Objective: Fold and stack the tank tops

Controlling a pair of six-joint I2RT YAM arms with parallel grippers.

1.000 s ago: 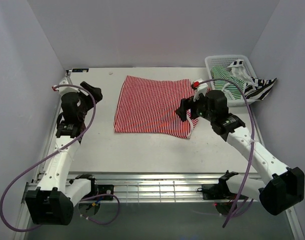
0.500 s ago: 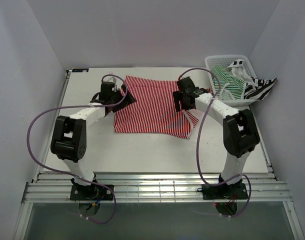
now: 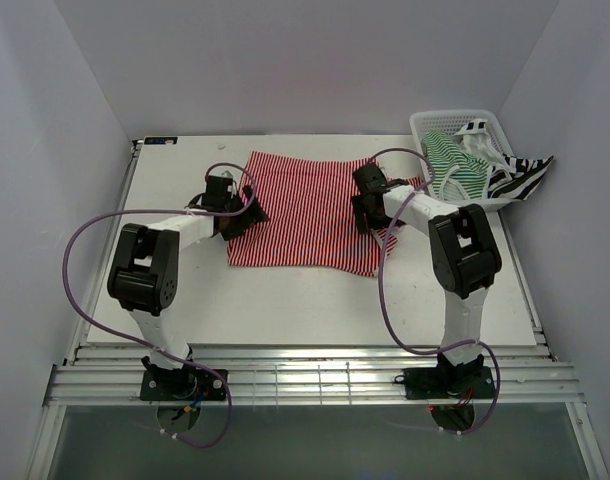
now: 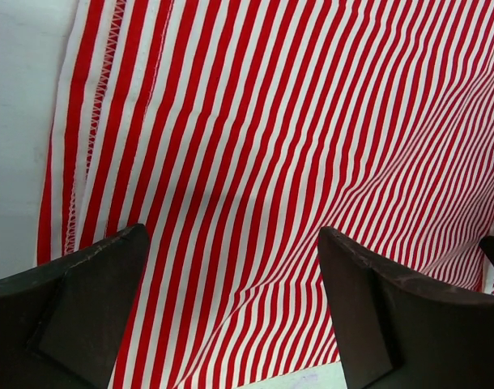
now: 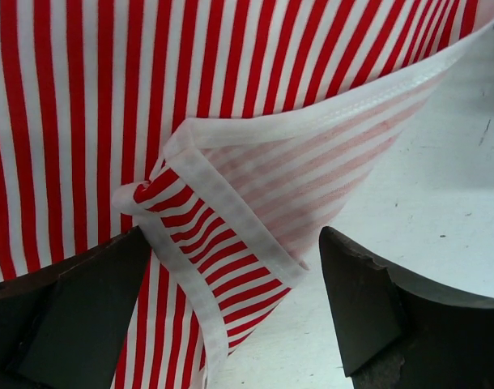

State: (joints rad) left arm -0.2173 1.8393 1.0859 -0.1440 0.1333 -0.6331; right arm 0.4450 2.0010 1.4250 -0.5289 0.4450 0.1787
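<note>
The red-and-white tank top [image 3: 305, 208] lies spread flat at the back middle of the table. My left gripper [image 3: 249, 216] hangs open over its left edge. In the left wrist view the striped cloth [image 4: 279, 146] fills the space between the open fingers [image 4: 85, 308], with nothing gripped. My right gripper [image 3: 371, 214] stands open at the top's right edge, and a turned-over white-hemmed corner [image 5: 231, 235] lies between its fingers [image 5: 376, 308]. The green-and-white top [image 3: 451, 166] sits in the basket, and the black-and-white top [image 3: 521, 180] drapes over the basket's right rim.
A white lattice basket [image 3: 437, 122] stands at the back right corner. Bare white table [image 3: 285, 300] lies in front of the red top. Grey walls close in left, back and right. Purple cables loop from both arms.
Both arms have come down to the red top's left and right edges. In the last half second each gripper shifted slightly nearer along the cloth. Both stayed open.
</note>
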